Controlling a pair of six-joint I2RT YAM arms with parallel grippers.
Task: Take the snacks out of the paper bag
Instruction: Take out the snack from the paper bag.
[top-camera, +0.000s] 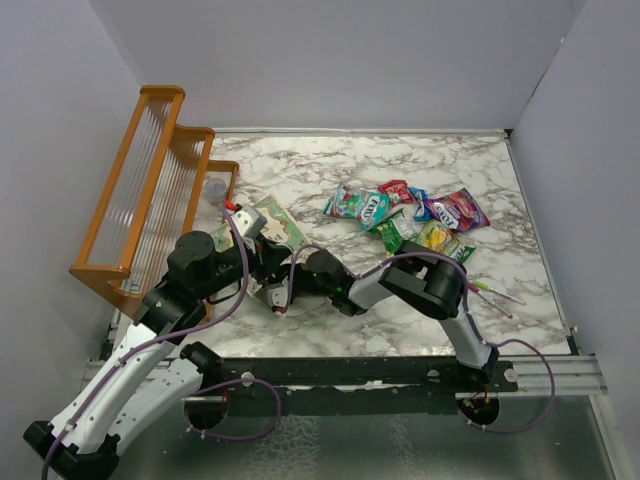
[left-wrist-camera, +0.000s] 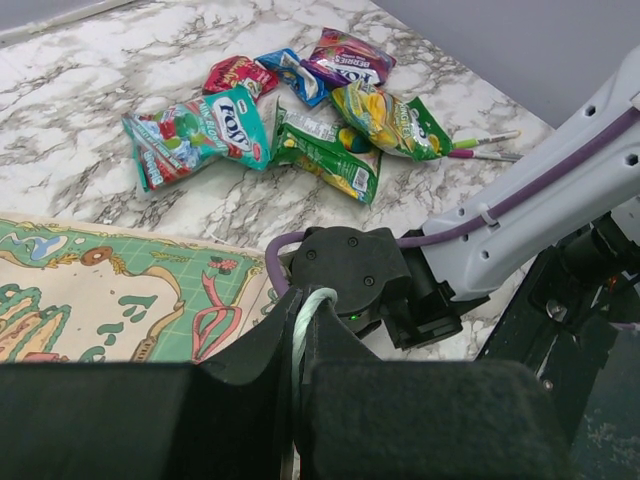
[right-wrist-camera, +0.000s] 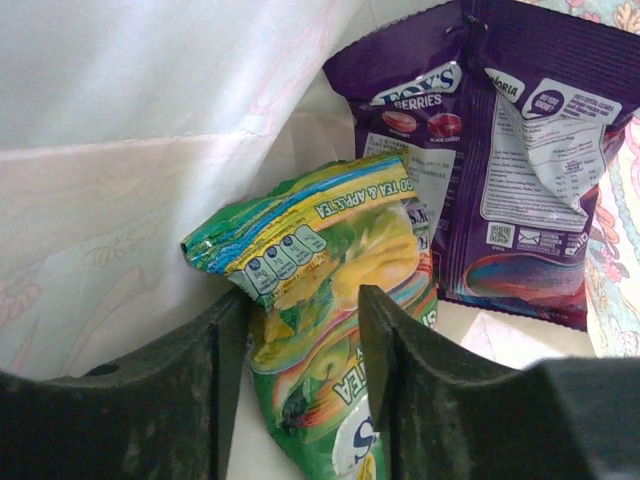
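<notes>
Inside the bag (right-wrist-camera: 120, 150), the right gripper (right-wrist-camera: 305, 330) stands half-spread astride a green packet (right-wrist-camera: 330, 240); whether it squeezes, I cannot tell. A purple packet (right-wrist-camera: 500, 170) lies just behind. The left gripper (left-wrist-camera: 298, 345) is pressed together on the handle (left-wrist-camera: 312, 300). Other snacks (top-camera: 405, 215) lie heaped on the table (top-camera: 300, 170), well apart from the bag

A purple packet (right-wrist-camera: 500, 150) read "BERRIES"; a green packet (right-wrist-camera: 330, 290) read "APPLE TEA"; a teal packet (left-wrist-camera: 232, 125) bore "Fox's".

Left fingers (left-wrist-camera: 420, 420) pinched together, right fingers (right-wrist-camera: 120, 420) partly spread.
</notes>
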